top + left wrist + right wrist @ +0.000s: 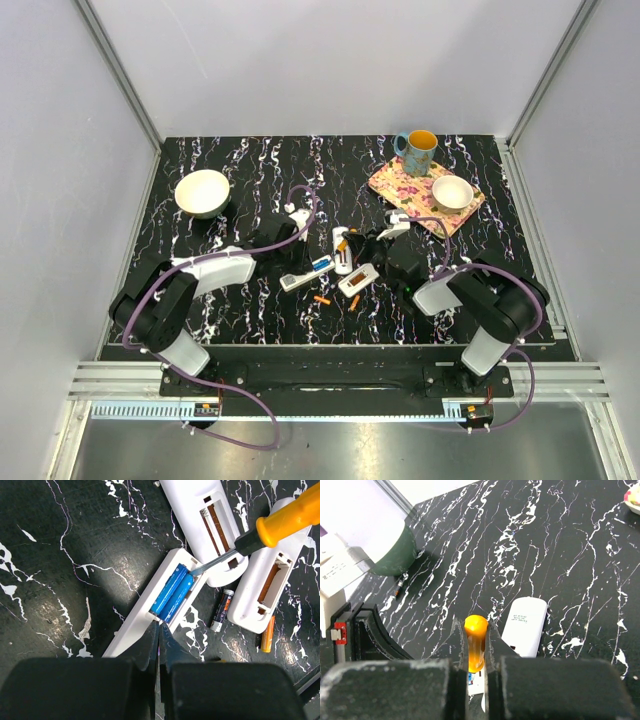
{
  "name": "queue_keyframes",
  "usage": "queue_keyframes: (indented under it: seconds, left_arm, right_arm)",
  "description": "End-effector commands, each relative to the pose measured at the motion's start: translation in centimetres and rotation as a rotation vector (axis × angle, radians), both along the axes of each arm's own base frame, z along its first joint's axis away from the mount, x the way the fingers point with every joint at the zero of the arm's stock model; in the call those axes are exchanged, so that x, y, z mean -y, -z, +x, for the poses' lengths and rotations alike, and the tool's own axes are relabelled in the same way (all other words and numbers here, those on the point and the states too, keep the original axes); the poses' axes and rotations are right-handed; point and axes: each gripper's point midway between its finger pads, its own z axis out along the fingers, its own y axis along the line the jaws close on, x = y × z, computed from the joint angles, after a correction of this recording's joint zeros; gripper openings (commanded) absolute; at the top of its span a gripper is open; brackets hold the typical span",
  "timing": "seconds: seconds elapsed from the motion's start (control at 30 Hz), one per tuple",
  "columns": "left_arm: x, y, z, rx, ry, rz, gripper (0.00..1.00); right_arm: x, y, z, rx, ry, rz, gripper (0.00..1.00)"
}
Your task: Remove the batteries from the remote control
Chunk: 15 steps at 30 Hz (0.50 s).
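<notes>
two blue batteries lie side by side in the open compartment of a white remote, which rests slantwise on the black marbled table. the metal tip of a screwdriver sits at the far end of that compartment, against the ends of the blue cells. its orange handle runs off to the upper right.

the left end effector hangs over the near end of the same compartment. its fingers are drawn together to a thin slit with nothing seen between them. whether the tips touch the remote i cannot tell. the right end effector is clamped on the screwdriver's orange handle, one finger on each side.

a second remote lies just beyond the first, its compartment open and bare of cells. a third remote lies to the right, its compartment likewise open. a black battery lies loose on the table between the first and third remotes. an orange battery lies just beside the near end of the third, and another orange cell lies near it toward the arms.

at the far left of the table stands a cream bowl. at the far right a floral tray carries a small bowl, with a mug at its far end.
</notes>
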Motion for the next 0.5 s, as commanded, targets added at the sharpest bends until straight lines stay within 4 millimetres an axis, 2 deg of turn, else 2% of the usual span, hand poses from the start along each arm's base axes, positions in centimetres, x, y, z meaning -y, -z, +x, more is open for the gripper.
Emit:
queue_keyframes:
  seconds: [0.0,0.2,0.47]
  left_arm:
    - [-2.67,3.84,-2.27,-0.129,-0.023,0.131,0.00]
    - [-2.87,4.20,-2.39,-0.143,-0.030,0.147,0.00]
    - [-2.98,4.70,-2.46,-0.162,-0.032,0.163,0.00]
  right_arm:
    - [-1.50,-0.01,-1.01,-0.071,-0.075,0.154,0.00]
    - [-1.77,0.27,-0.96,-0.138,-0.122,0.284,0.00]
    - [-0.94,0.51,-0.33,-0.213,-0.145,0.411,0.00]
